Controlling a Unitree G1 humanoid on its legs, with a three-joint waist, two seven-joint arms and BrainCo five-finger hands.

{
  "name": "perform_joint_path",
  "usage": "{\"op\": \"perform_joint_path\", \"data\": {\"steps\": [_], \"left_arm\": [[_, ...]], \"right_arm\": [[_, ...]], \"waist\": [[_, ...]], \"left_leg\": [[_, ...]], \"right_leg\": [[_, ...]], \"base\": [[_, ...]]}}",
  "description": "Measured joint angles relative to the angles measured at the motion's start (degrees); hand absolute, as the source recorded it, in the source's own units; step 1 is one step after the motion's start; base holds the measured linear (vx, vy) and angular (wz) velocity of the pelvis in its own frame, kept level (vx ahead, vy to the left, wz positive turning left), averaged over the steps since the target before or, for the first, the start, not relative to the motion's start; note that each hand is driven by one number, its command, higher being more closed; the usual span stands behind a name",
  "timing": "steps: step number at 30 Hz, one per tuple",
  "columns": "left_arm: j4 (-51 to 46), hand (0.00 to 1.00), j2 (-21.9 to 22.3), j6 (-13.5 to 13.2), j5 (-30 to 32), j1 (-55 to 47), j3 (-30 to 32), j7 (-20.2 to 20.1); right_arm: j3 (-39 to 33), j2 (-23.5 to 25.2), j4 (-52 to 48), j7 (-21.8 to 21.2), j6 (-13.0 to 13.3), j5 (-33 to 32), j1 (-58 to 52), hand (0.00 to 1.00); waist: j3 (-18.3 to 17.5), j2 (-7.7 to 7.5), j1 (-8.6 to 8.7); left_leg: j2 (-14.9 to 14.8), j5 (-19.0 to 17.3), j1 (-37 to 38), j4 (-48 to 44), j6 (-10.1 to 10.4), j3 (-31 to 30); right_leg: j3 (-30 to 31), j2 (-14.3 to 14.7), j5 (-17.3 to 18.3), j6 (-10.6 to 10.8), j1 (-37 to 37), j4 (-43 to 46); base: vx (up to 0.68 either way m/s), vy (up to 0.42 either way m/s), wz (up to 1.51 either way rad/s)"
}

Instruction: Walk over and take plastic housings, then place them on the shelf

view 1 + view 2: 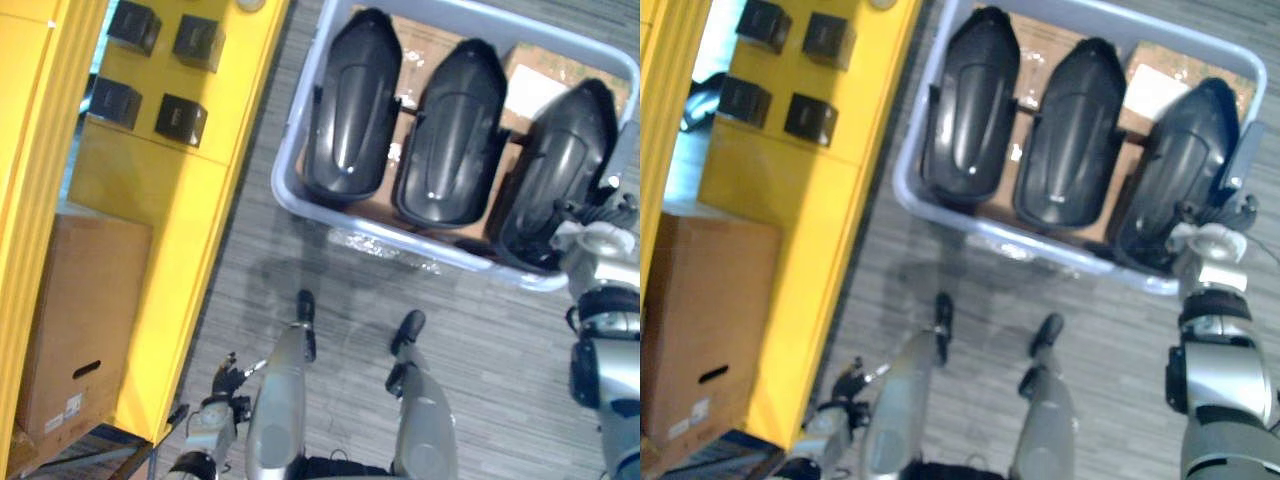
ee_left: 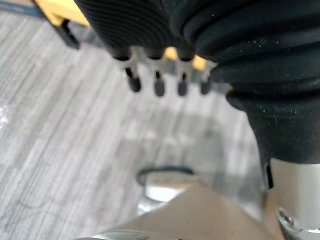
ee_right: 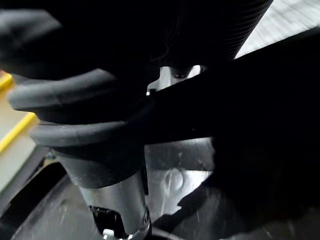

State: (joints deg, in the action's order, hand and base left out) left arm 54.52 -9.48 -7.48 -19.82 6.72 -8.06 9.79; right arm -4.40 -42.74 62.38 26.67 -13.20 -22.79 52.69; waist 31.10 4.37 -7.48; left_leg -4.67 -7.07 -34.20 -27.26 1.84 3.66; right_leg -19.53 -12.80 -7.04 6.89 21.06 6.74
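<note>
1. Right wrist view is very dark, so the grip of the right hand (image 1: 590, 222) is hard to make out.
2. Three black housings (image 1: 452, 135) lie side by side in a bin (image 1: 380, 240); that hand is at the right one.
3. Left hand (image 2: 157, 82) hangs with loose fingers, holding nothing, near the yellow shelf (image 1: 180, 190).

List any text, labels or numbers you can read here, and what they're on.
No text is legible.
White label on the cardboard box: too small to read.
White sheet in the bin, between housings: blurred, unreadable.
</note>
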Motion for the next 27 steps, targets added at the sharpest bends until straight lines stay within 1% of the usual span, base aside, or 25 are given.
{"op": "perform_joint_path", "data": {"steps": [1, 2, 4, 6, 7, 11, 13, 15, 18, 21, 23, 24, 25, 26, 27], "left_arm": [[0.3, 0.00, 0.5, 0.0, -0.5, 0.0, 0.0, 0.0], [0.4, 0.00, 0.8, 0.0, -0.5, 0.0, 0.0, 0.0], [0.7, 0.00, 1.2, -0.1, -0.6, 0.0, -0.4, 0.0], [0.8, 0.00, 1.0, -0.1, -0.6, 0.0, -1.7, 0.0], [0.8, 0.00, 1.0, -0.2, -0.6, 0.0, -1.7, -0.1], [0.7, 0.00, 1.4, -0.2, -0.6, 0.0, -2.2, -0.9], [0.6, 0.00, 1.4, -0.2, -0.6, 0.0, -2.2, -1.4], [0.6, 0.00, 1.4, -0.3, -0.6, 0.0, -2.2, -1.5], [-0.4, 0.00, 1.4, -0.5, -0.7, -0.6, -2.1, -1.5], [-2.3, 0.00, 1.3, -0.8, -2.0, -2.1, -1.9, -1.5], [-2.8, 0.00, 1.2, -0.9, -2.4, -3.0, -1.3, -1.5], [-2.8, 0.00, 1.0, -0.9, -2.4, -3.0, -1.1, -1.5], [-3.1, 0.00, 1.0, -1.0, -2.4, -3.4, -0.8, -1.5], [-4.0, 0.00, 1.0, -1.3, -2.6, -4.2, 0.2, -1.6], [-4.0, 0.00, 1.0, -1.6, -2.8, -4.4, 0.6, -1.6]], "right_arm": [[0.0, -1.8, 2.1, -0.6, -1.7, 1.9, 0.6, 1.00], [0.0, -2.8, 3.2, -0.7, -2.4, 3.2, 0.7, 1.00], [0.1, -4.3, 5.1, -0.7, -3.2, 5.9, 1.5, 1.00], [0.1, -4.9, 6.2, -0.7, -3.7, 8.4, 2.6, 1.00], [0.2, -5.0, 6.6, -0.7, -4.5, 11.3, 3.1, 1.00], [1.0, -5.3, 7.0, -0.5, -5.1, 16.1, 3.7, 1.00], [1.2, -5.2, 7.4, -0.4, -5.6, 18.7, 3.8, 1.00], [1.3, -5.0, 8.0, -0.4, -5.8, 19.6, 3.8, 1.00], [2.6, -4.7, 7.8, 0.0, -5.7, 21.7, 3.8, 1.00], [3.6, -4.4, 6.3, 1.3, -5.8, 23.2, 3.2, 1.00], [3.6, -4.4, 1.7, 2.9, -5.5, 25.8, 1.9, 1.00], [3.7, -4.4, 0.6, 3.5, -5.1, 26.3, 1.9, 1.00], [4.5, -4.4, -2.1, 4.2, -4.0, 27.2, 1.7, 1.00], [5.8, -4.3, -4.4, 5.1, -2.4, 28.3, 1.4, 1.00], [6.1, -4.2, -5.6, 5.6, -1.9, 28.6, 1.1, 1.00]], "waist": [[0.0, 0.61, -0.49], [0.0, 1.06, -0.94], [0.0, 1.89, -1.33], [-0.1, 2.13, -1.44], [0.0, 2.32, -1.45], [-0.1, 3.59, -1.37], [-0.1, 3.69, -1.40], [-0.1, 3.69, -1.41], [-0.1, 3.68, -1.38], [-0.1, 3.68, -1.21], [-0.1, 3.53, -0.63], [-0.1, 3.52, -0.49], [-0.1, 3.26, -0.33], [-0.2, 2.55, -0.31], [-0.2, 2.27, -0.27]], "left_leg": [[0.3, 0.4, 0.0, 0.8, 0.0, -0.2], [0.4, 0.5, 0.0, 1.1, 0.0, -0.3], [0.5, 0.9, 0.0, 1.6, 0.2, -0.6], [0.5, 1.7, 0.1, 2.5, 0.4, -0.7], [0.5, 2.4, 0.1, 3.1, 0.6, -0.9], [0.1, 2.5, 0.2, 3.2, 0.8, -1.4], [0.0, 2.5, 0.6, 3.3, 0.8, -1.4], [-0.2, 2.5, 0.9, 3.3, 0.8, -1.3], [-0.3, 2.5, 1.5, 3.3, 0.8, -1.2], [-0.5, 2.5, 2.1, 3.3, 0.8, -0.9], [-0.8, 2.4, 2.9, 3.0, 1.0, -0.8], [-0.9, 2.4, 3.2, 3.0, 1.0, -0.8], [-1.1, 2.3, 3.6, 3.0, 1.0, -0.7], [-1.5, 2.3, 4.0, 3.1, 1.1, -0.3], [-1.7, 2.3, 4.2, 3.1, 1.1, -0.3]], "right_leg": [[-0.4, -0.3, 0.0, 0.0, 0.0, 0.0], [-0.6, -0.4, 0.0, 0.0, 0.0, 0.1], [-0.8, -0.4, 0.1, 0.0, 0.1, 0.2], [-0.9, -0.4, 0.3, -0.2, 0.7, 0.6], [-1.0, -0.3, 0.5, -0.2, 1.0, 0.7], [-1.4, 0.0, 1.4, -0.3, 1.1, 1.7], [-1.3, 0.0, 1.7, -0.3, 1.0, 2.1], [-1.3, 0.0, 1.8, -0.4, 0.8, 2.3], [-1.0, -0.1, 1.9, -0.4, 0.7, 2.7], [-0.8, 0.0, 1.9, -0.4, 0.2, 2.7], [-0.8, 0.3, 1.9, -0.5, -0.7, 2.7], [-0.8, 0.4, 1.9, -0.5, -1.0, 2.6], [-0.7, 0.6, 1.9, -0.5, -1.4, 2.5], [-0.5, 0.8, 2.0, -0.5, -1.6, 2.4], [-0.5, 1.0, 2.0, -0.5, -1.8, 2.3]], "base": [[-0.06, -0.015, 0.14], [-0.05, -0.018, 0.12], [-0.03, -0.024, 0.07], [-0.03, -0.054, 0.05], [-0.01, -0.065, 0.03], [0.00, -0.050, 0.03], [0.00, 0.000, 0.00], [0.00, 0.000, 0.00], [-0.01, -0.003, -0.02], [-0.03, -0.006, -0.05], [-0.03, -0.005, -0.05], [-0.04, -0.005, -0.07], [-0.04, -0.008, -0.12], [-0.04, -0.012, -0.13], [-0.03, -0.022, -0.10]]}}
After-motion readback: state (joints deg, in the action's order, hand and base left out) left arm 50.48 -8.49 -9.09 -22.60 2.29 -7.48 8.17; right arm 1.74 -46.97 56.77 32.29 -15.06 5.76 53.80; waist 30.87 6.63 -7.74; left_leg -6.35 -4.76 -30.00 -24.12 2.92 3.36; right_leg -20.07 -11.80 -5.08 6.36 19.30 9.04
